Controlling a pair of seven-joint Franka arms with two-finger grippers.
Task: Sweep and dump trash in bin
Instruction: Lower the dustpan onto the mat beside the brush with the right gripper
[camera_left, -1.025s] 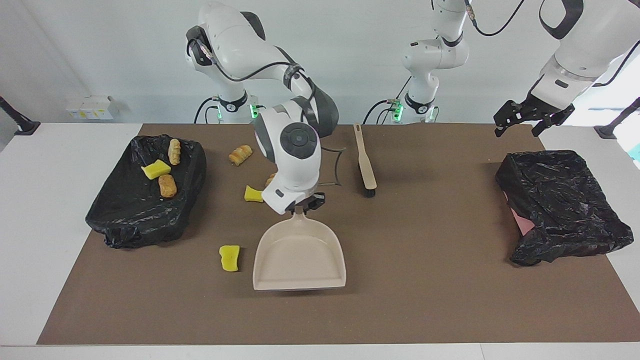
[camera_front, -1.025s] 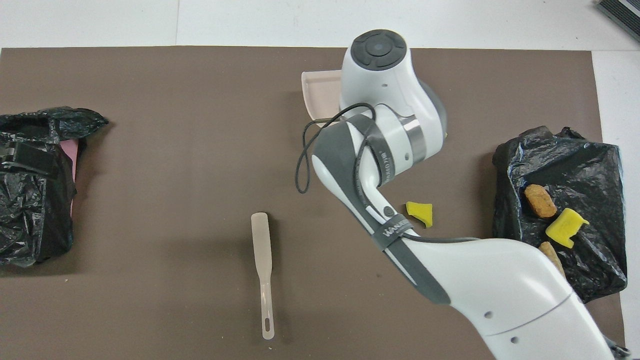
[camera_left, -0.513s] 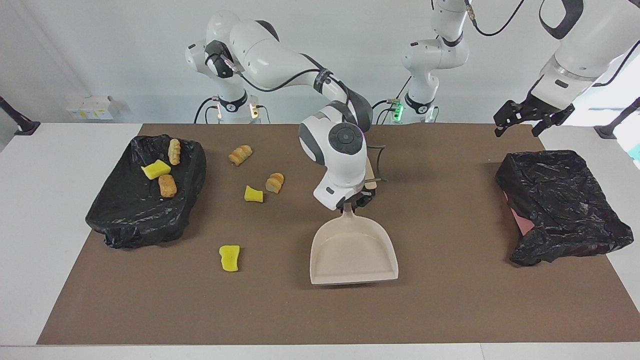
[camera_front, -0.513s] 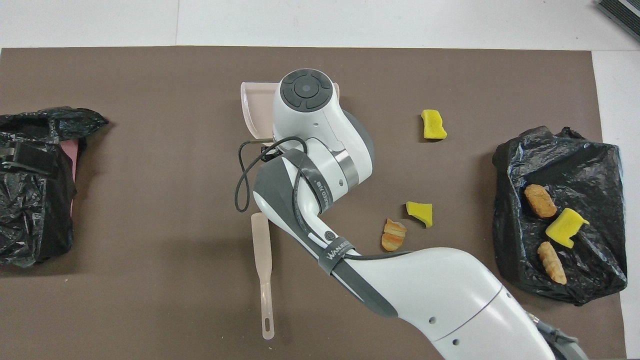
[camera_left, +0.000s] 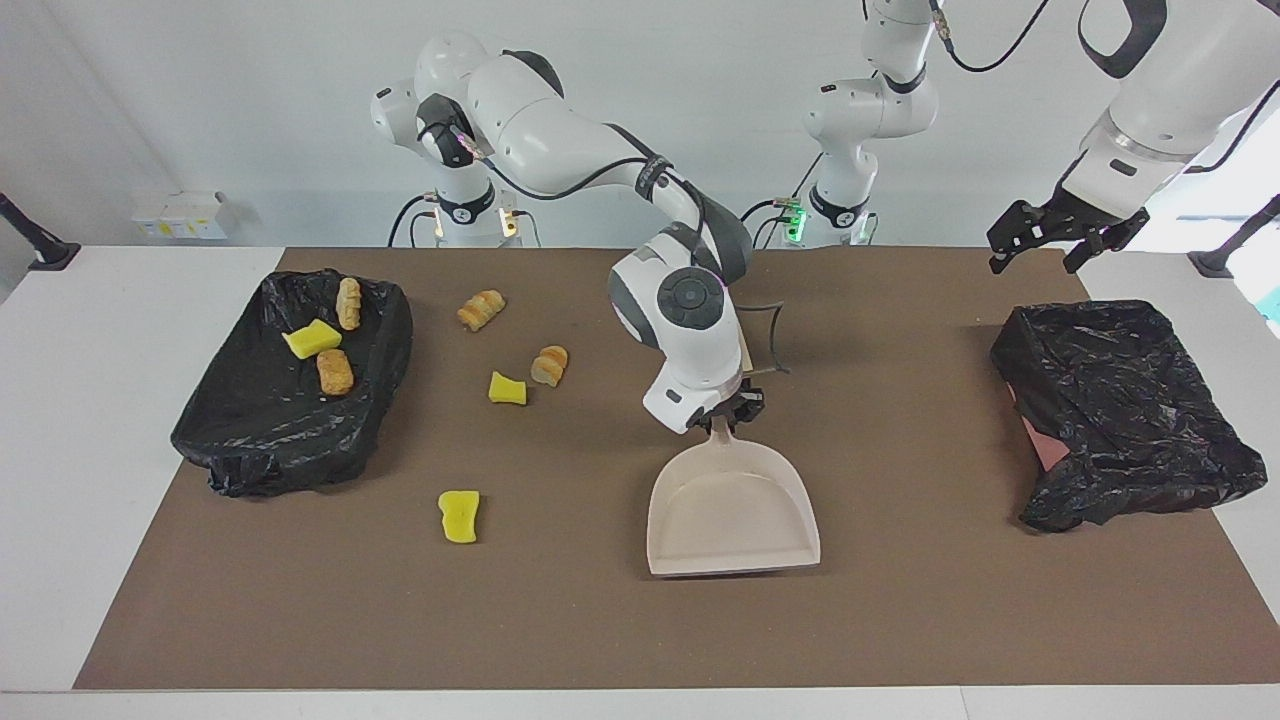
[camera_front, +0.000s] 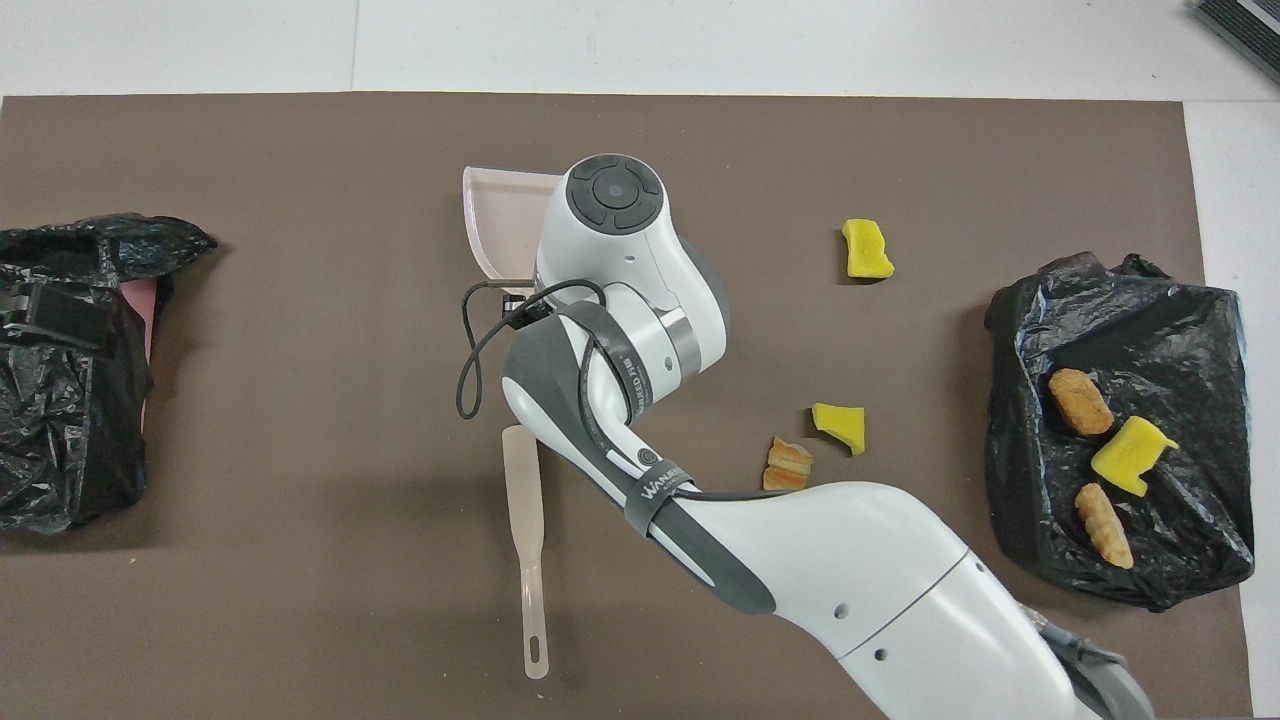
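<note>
My right gripper (camera_left: 728, 412) is shut on the handle of the beige dustpan (camera_left: 735, 510), which is empty and sits low at the middle of the mat; in the overhead view only a corner of the dustpan (camera_front: 495, 225) shows past the wrist. Loose trash lies toward the right arm's end: two yellow sponge pieces (camera_left: 459, 516) (camera_left: 507, 389) and two bread lumps (camera_left: 549, 365) (camera_left: 481, 309). The black-bagged bin (camera_left: 260, 440) holds a yellow piece (camera_left: 311, 339) and two bread lumps (camera_left: 348, 302) (camera_left: 334, 371). The left gripper (camera_left: 1065, 235) waits open, raised over the left arm's end.
The beige brush (camera_front: 525, 530) lies on the mat close to the robots, beside the right arm's forearm. A second black-bagged container (camera_left: 1120, 410) with a pink side stands at the left arm's end. The brown mat (camera_left: 900, 620) covers most of the white table.
The right arm has carried the dustpan sideways from beside the loose trash toward the left arm's end of the table, uncovering a bread lump. The left arm has not moved.
</note>
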